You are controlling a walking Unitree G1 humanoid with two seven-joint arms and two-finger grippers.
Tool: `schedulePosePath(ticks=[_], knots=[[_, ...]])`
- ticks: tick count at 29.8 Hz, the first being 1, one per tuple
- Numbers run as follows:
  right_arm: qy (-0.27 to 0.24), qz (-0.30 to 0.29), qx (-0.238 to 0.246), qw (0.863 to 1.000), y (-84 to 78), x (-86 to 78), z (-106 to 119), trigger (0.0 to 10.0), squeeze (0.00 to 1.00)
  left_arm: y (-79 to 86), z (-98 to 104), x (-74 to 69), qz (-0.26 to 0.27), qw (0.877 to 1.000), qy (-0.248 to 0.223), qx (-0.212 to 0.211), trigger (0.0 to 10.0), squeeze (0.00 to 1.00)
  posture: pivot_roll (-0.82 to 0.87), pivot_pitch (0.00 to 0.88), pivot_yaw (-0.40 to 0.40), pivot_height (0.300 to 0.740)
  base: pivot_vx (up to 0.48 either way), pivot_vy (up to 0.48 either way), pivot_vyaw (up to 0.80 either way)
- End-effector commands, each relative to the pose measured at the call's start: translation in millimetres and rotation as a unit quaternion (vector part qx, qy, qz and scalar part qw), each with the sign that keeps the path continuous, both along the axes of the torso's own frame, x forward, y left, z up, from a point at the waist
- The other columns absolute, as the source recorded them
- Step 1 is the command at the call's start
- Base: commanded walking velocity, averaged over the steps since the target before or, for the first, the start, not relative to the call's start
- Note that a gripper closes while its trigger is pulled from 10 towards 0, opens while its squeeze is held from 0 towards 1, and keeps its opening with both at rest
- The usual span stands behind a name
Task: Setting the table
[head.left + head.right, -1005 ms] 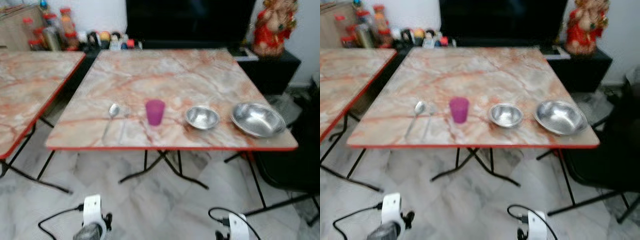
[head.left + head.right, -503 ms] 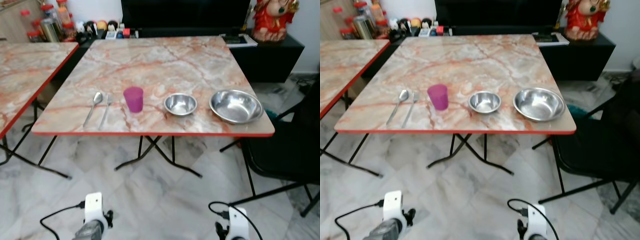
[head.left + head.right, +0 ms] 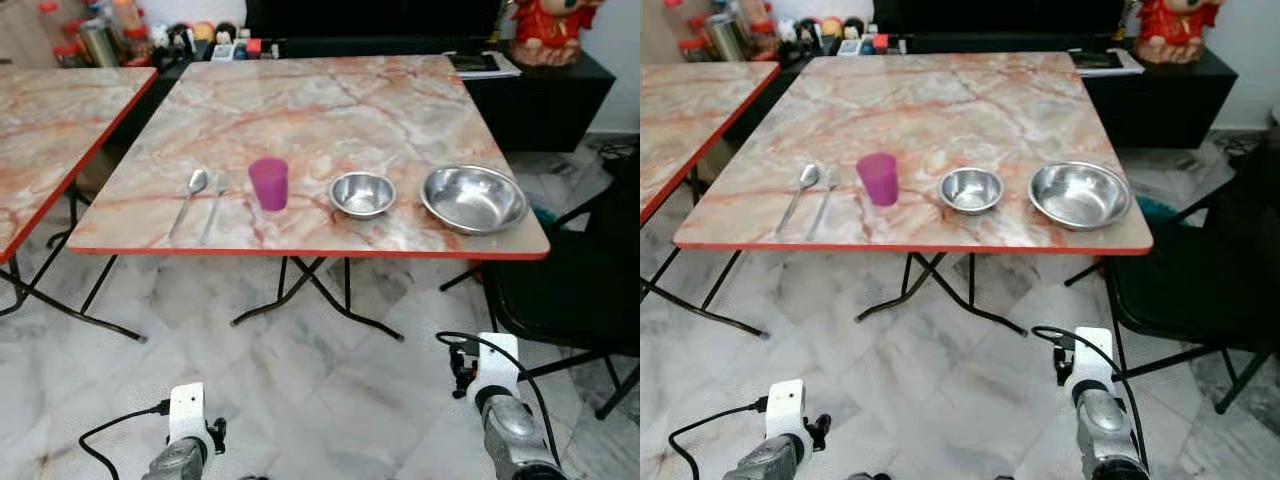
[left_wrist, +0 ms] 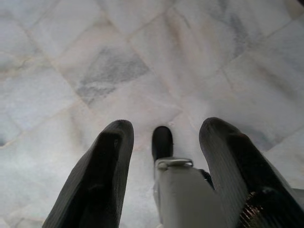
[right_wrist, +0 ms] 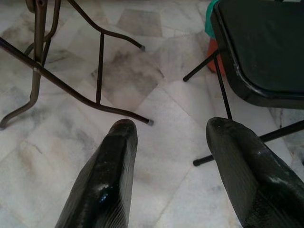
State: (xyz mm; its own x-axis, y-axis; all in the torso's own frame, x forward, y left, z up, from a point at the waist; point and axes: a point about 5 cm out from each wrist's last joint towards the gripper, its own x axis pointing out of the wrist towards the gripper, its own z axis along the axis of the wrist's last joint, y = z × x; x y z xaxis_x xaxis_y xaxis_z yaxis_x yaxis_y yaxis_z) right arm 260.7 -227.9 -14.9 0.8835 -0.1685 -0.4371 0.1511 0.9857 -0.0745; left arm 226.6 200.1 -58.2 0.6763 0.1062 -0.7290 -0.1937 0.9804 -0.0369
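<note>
You've got spoon (image 3: pixel 192 191), fork (image 3: pixel 214 194), pink cup (image 3: pixel 268 184), small bowl (image 3: pixel 362 193) and big bowl (image 3: pixel 473 198) lined along the table (image 3: pixel 330 100) front edge. Nothing placed yet. Left gripper (image 4: pixel 161 142) and right gripper (image 5: pixel 171 142) spread wide, empty, low over floor.

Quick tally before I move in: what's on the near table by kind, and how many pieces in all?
Spoon: 1
Fork: 1
Purple cup: 1
Steel bowls: 2, a small one and a large one
Total: 5 pieces, in a row along the marble table's near edge.
</note>
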Motion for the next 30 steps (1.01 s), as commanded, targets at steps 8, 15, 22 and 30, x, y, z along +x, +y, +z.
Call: schedulePosePath(ticks=[8, 15, 22, 30], knots=[[-0.079, 0.003, -0.012, 0.997, 6.3, -6.3, 14, 10.0, 0.00, 4.9, -3, -5.6, -0.001, 1.000, 0.008, -0.001, 10.0, 0.00, -0.13, 0.123, 0.033, 0.711, 0.000, 0.000, 0.00], [-0.121, 0.009, -0.042, 0.992, 7.0, -25.6, 27, 10.0, 0.00, 6.5, -4, -7.8, -0.004, 1.000, 0.009, -0.002, 10.0, 0.00, -0.14, 0.125, 0.033, 0.711, 0.000, 0.000, 0.00], [-0.218, -0.038, -0.053, 0.974, -5.5, -2.3, 90, 10.0, 0.00, 5.6, -4, -8.0, -0.013, 1.000, 0.008, -0.002, 10.0, 0.00, -0.15, 0.124, 0.038, 0.711, 0.000, 0.000, 0.00], [-0.278, -0.034, -0.036, 0.959, -3.0, 45.2, 145, 10.0, 0.00, 2.4, -3, -6.2, -0.015, 1.000, 0.006, -0.001, 10.0, 0.00, -0.15, 0.122, 0.043, 0.711, 0.191, 0.000, 0.00]])
